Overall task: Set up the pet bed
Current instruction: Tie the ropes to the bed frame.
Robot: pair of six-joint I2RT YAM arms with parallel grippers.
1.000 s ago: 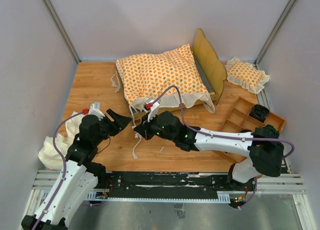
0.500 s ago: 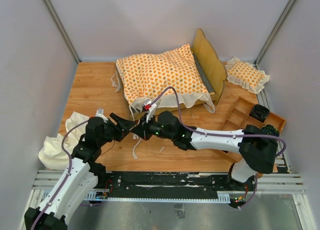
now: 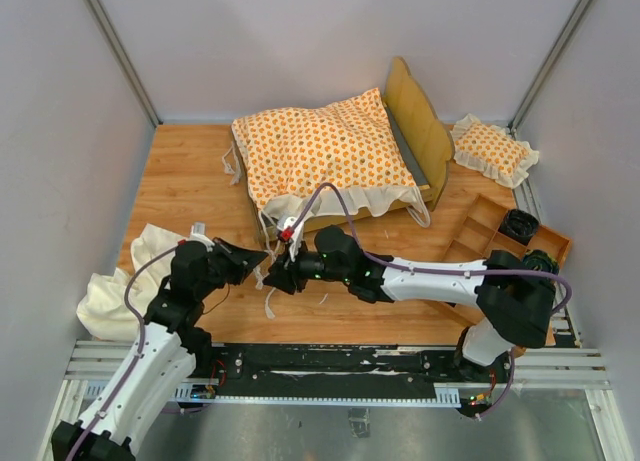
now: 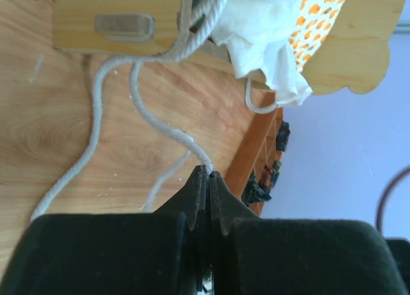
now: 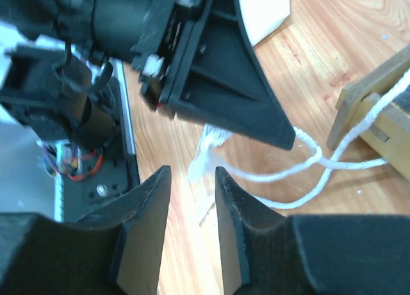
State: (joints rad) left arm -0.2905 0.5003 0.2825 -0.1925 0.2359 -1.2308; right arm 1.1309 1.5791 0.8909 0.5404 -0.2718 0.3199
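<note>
Top external view: the bed frame (image 3: 417, 116) stands at the back of the table (image 3: 190, 171) with its headboard toward the right. The orange-patterned cushion (image 3: 320, 151) lies on it, and neither has shifted since a second ago. What has changed is the grip on the tie string (image 4: 179, 136) that runs down from the bed's near corner. A second ago the right gripper (image 5: 192, 175) was clamped on the string's end and the left gripper (image 4: 207, 173) stood open a little to its left. Now the two have met in front of the bed and swapped roles. The left wrist view shows the left fingers pressed together with the string's end pinched at their tips (the rest trails over the wood up to the bed). In the right wrist view the right fingers stand partly apart, holding nothing — the frayed end lies just beyond them, under the left gripper's tip. The small pillow (image 3: 492, 149) and cream cloth (image 3: 105, 301) lie where they were.
</note>
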